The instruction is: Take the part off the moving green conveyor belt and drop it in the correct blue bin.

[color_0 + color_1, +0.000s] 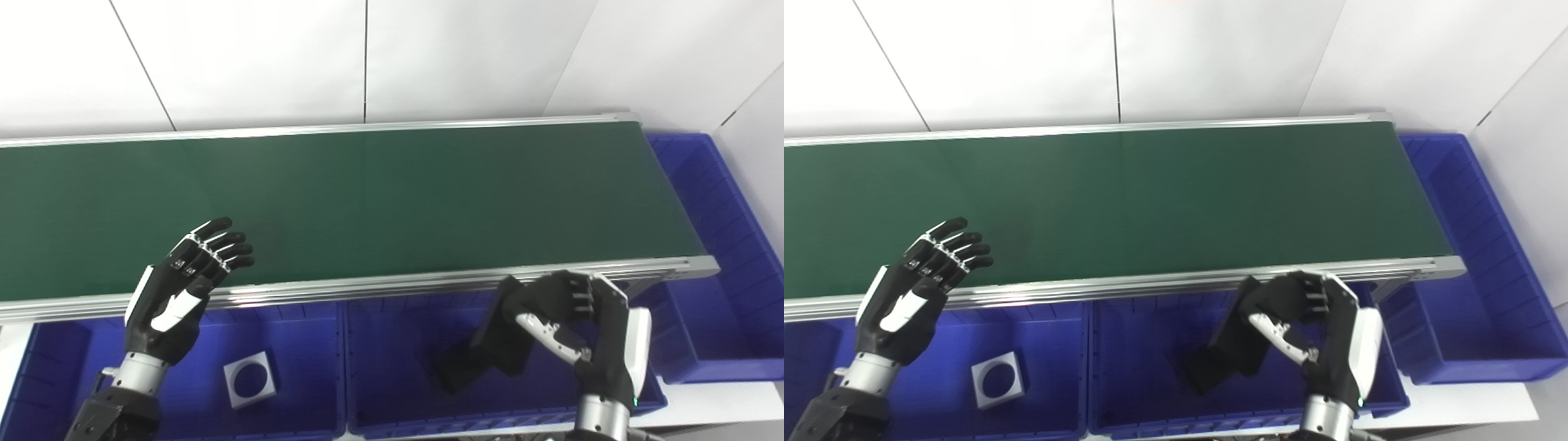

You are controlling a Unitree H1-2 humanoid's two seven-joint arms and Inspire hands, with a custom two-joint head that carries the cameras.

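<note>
Here the black part [490,346] sits clasped in right-hand fingers [572,297]

The green conveyor belt [380,202] is running out past the left picture edge. The right hand [576,324] is covering the upper end of the black part [490,355], hiding the contact. Both forearms are getting cut off at the bottom edge, as is the left blue bin [294,343].

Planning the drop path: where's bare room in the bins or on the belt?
The green belt is bare between its rails. The end bin looks empty. The left bin holds a white square part. The middle bin is crowded: right robot hand holds a black part there.
</note>
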